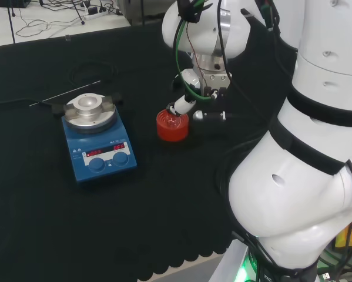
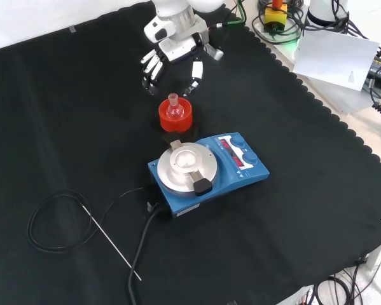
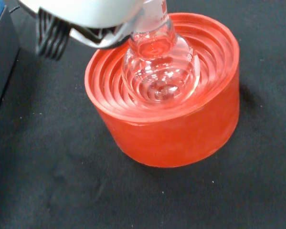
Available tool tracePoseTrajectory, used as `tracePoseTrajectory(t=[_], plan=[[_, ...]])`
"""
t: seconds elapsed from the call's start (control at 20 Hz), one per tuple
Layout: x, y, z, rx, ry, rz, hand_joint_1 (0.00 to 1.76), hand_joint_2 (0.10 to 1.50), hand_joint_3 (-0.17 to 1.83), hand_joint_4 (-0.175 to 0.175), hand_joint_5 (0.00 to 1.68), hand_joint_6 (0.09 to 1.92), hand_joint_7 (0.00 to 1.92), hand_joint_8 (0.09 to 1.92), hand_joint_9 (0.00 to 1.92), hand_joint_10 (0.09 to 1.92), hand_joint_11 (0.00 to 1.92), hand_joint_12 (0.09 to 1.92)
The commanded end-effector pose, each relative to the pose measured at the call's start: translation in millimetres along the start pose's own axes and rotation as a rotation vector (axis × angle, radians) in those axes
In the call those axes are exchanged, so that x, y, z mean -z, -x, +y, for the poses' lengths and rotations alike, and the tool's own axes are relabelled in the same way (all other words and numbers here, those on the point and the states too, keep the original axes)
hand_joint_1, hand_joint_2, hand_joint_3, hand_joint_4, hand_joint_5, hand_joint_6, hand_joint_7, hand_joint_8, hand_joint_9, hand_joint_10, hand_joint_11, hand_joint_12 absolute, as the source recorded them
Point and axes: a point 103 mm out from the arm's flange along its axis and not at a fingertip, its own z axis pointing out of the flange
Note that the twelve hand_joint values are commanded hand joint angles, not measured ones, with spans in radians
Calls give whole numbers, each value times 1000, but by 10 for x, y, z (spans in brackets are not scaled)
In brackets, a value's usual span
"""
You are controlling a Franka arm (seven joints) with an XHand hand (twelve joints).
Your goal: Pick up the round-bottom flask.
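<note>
Clearly spread robot hand (image 2: 173, 54), empty, above round-bottom flask (image 2: 173, 108)

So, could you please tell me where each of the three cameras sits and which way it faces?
Head view: behind and above the arm's base, looking over the white links at the bench; the hand hangs over the red stand.
Front view: opposite the arm, looking down on the cloth; the hand enters from the top.
Wrist view: at the wrist, looking past the palm at the round-bottom flask in its stand.
All three share the stand; head and front views share the blue hotplate.
</note>
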Motion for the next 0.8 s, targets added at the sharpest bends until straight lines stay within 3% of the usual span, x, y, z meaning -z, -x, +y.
tracePoseTrajectory(t=[0.05,0.8], plan=[[-45,-8,48,14,9,-10,949,541,684,-42,618,425,327,718,533,683,197,1393],[-188,87,96,16,0,-12,963,541,678,-47,632,596,332,705,554,666,206,1392]])
